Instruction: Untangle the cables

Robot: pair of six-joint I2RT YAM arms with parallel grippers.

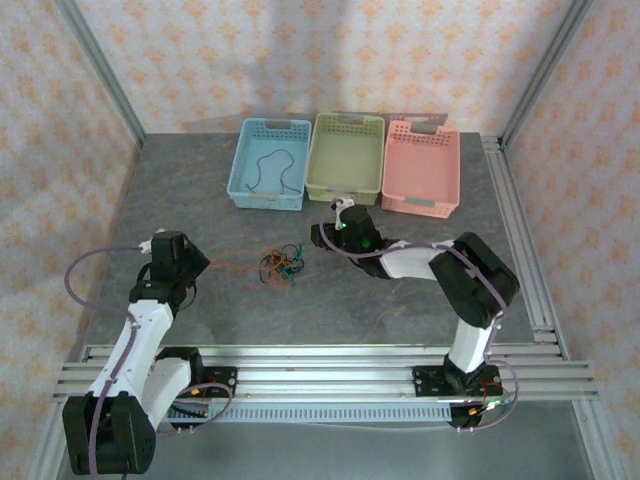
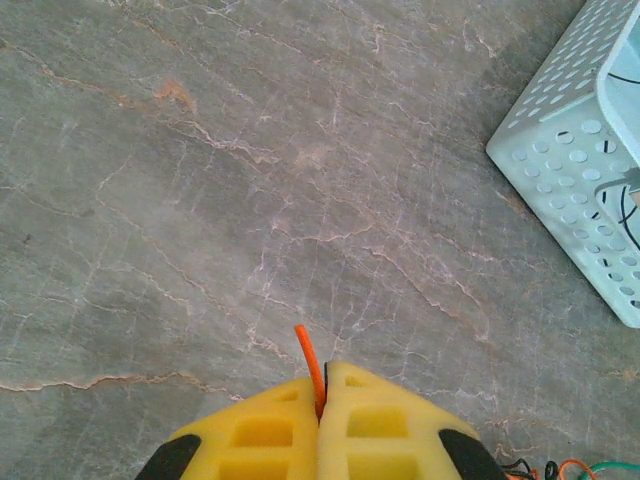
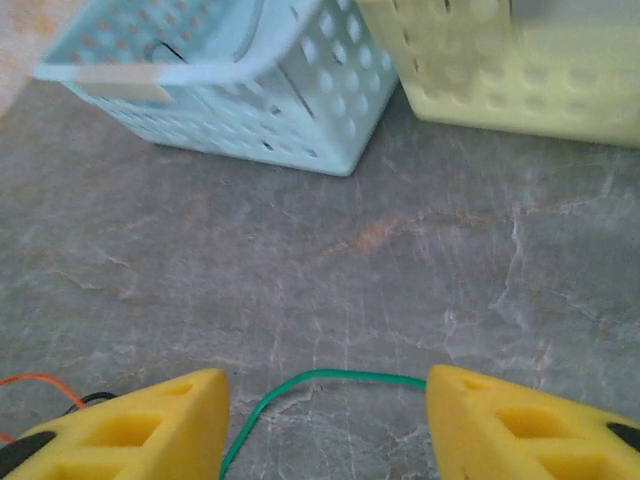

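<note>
At worktop [image 1: 330, 310] centre, cables [image 1: 282, 264] sit in small knot. I judge them light, limp, snag-prone. Left tool [image 2: 322, 395] pinches orange strand [image 2: 308, 350] at free end. Right tool [image 3: 325, 385] spread, green strand [image 3: 330, 372] between its fingers, ungripped. I'd grip close to knot.

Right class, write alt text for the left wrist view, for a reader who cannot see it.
The yellow left tool is shut on a thin orange cable, whose end pokes out past its tips. Beyond lies the grey veined table, with a pale blue perforated basket at the right edge.
</note>
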